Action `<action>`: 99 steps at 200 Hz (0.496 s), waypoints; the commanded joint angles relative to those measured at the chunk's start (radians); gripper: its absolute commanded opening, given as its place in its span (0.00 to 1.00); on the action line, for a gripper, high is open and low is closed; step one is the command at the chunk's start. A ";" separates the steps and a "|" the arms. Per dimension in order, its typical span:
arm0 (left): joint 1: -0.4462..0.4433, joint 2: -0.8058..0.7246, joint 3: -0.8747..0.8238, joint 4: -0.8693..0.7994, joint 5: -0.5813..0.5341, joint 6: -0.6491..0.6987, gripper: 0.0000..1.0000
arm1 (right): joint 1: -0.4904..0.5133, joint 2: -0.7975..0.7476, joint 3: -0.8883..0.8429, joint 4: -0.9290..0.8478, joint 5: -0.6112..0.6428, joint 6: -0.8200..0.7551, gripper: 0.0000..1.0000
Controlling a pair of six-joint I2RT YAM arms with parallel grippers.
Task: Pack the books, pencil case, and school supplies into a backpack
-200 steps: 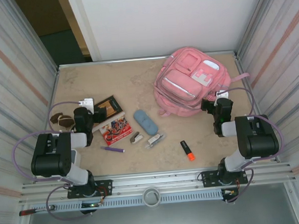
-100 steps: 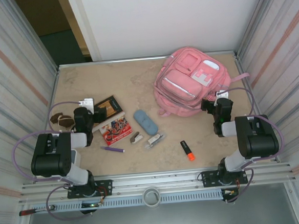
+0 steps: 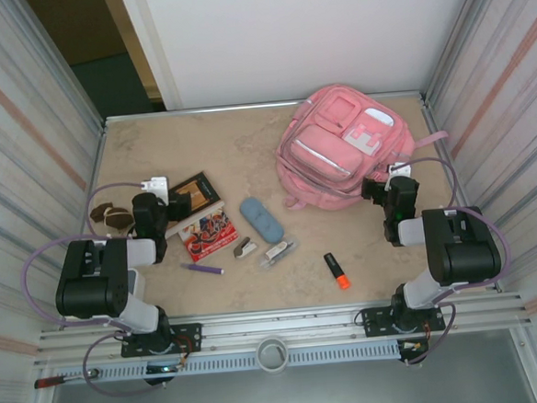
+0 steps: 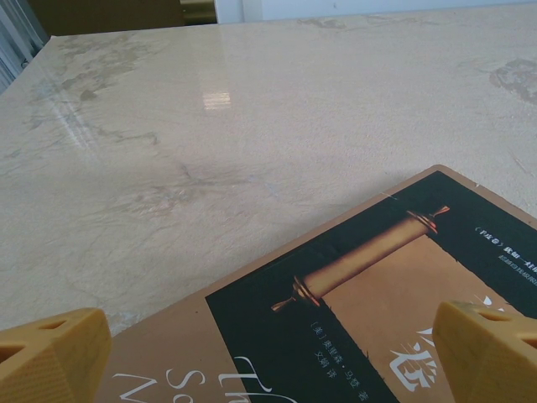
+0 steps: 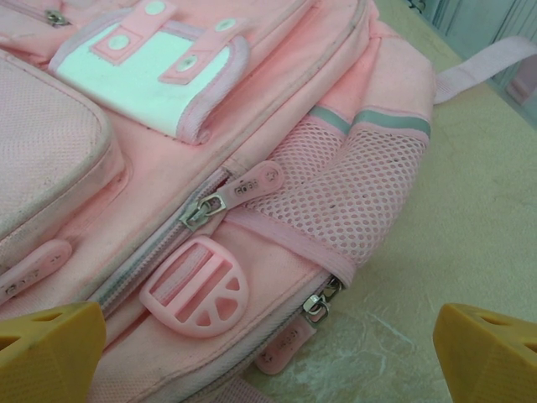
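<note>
Left wrist view: my left tool (image 4: 268, 357) stands wide open, its yellow wedge-shaped tips (image 4: 50, 357) far apart with nothing between them. It is low over the dark book (image 4: 361, 319), a thick glossy paperback with a tan scroll picture, lying flat on the beige marbled surface (image 4: 210, 151).

My right tool (image 5: 268, 348) is just as wide open and holds nothing. It sits just beside the backpack (image 5: 252, 143), which is soft pink fabric with a mesh side pocket (image 5: 352, 185), a white patch (image 5: 143, 80), a round plastic buckle (image 5: 195, 285) and metal zip pulls (image 5: 201, 210). The zips I can see look closed.

From the top external view, the other things lie loose on the surface outside the backpack: the red-and-white book (image 3: 208, 233) just beside the dark one, the rounded blue-grey pencil case (image 3: 261, 219), the thin purple pen (image 3: 202, 269), the stubby orange-and-black highlighter (image 3: 336, 270), and the stapler-like piece (image 3: 245, 248) next to the clear clip (image 3: 277, 251).
</note>
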 commanded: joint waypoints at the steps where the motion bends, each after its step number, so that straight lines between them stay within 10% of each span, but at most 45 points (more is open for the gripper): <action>1: 0.005 -0.010 -0.006 0.017 -0.019 -0.010 0.99 | -0.010 -0.001 0.026 -0.002 -0.024 0.027 0.99; 39: 0.005 -0.017 -0.005 0.024 -0.034 -0.013 0.99 | -0.004 -0.017 0.030 -0.005 -0.013 0.018 0.99; 99: 0.005 -0.337 0.060 -0.403 -0.097 -0.143 0.99 | 0.010 -0.340 0.104 -0.501 0.132 0.169 0.99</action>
